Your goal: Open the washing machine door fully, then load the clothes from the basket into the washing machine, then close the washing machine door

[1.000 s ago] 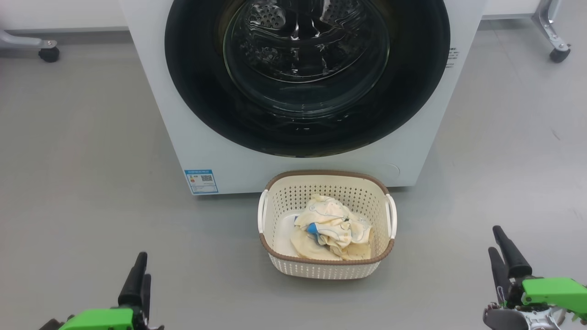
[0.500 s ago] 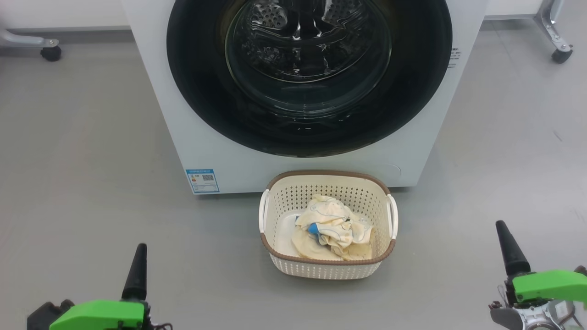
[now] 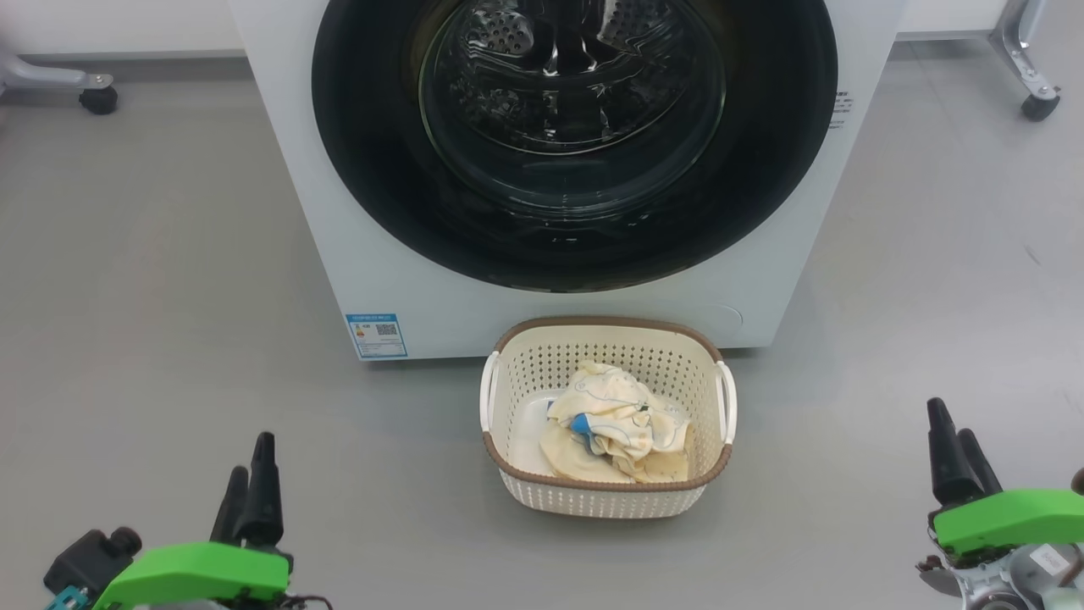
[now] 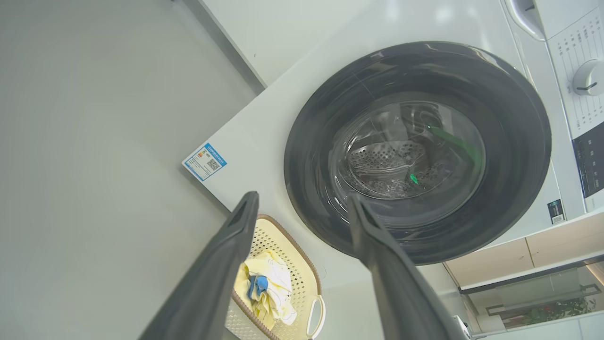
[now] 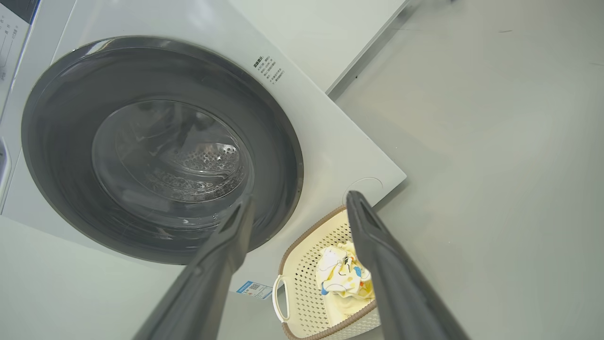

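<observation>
Green-housed, dark-fingered, the left gripper point(image 3: 251, 457) and the right gripper point(image 3: 950, 419) hover over the grey floor point(image 3: 169, 296), each with its fingers spread apart and empty. Beyond and between them, the basket point(image 3: 605, 323) holds the crumpled clothes point(image 3: 614, 419). Just behind it stands the washing machine point(image 3: 339, 254), with the washing machine door point(image 3: 381, 169) flush against its front.

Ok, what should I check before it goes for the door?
1. Left gripper open, empty: ok.
2. Right gripper open, empty: ok.
3. Door shut, nothing caught in it: ok.
4. Door's handle found: cannot tell.
5. Basket out of the door's swing: cannot tell; it stands at the machine's foot, below the door.
6. Clothes all inside the basket: ok.
</observation>
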Robot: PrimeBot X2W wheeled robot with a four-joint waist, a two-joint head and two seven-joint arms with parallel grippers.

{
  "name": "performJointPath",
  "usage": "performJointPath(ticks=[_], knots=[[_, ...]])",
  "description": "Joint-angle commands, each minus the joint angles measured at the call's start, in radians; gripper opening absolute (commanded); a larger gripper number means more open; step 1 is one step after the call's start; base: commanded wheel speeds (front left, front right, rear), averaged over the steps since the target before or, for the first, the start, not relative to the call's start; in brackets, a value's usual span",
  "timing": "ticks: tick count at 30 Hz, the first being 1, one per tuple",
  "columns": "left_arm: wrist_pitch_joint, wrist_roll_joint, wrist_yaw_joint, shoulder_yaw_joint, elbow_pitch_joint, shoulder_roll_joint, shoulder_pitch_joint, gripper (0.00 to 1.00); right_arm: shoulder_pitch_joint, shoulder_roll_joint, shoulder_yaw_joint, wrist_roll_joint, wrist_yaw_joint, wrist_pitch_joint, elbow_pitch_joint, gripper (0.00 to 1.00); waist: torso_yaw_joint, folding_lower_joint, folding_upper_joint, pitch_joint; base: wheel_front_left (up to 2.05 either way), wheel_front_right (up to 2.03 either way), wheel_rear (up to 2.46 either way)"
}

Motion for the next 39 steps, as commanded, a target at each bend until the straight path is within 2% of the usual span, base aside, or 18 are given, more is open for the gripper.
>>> performJointPath(ticks=[1, 21, 39], knots=[[-0.013, 0.035, 0.003, 0.015, -0.04, 0.01, -0.052, 1.0, -0.051, -0.026, 0.002, -0.04, 0.0, -0.013, -0.04, 1.0, 0.0, -0.0001, 0.0, 0.0, 0.0, 0.0, 0.0], [-0.072, 0.36, 0.026, -0.044, -0.073, 0.012, -0.063, 1.0, -0.06, -0.018, 0.016, -0.408, -0.001, -0.058, -0.067, 1.0, 0.007, -0.0001, 0.0, -0.004, 0.0, 0.0, 0.0], [-0.122, 0.583, 0.05, -0.096, -0.016, 0.015, -0.084, 1.0, -0.064, -0.014, 0.076, -0.647, -0.001, -0.089, -0.074, 1.0, 0.016, -0.0001, 0.0, -0.015, 0.0, 0.0, 0.0]])
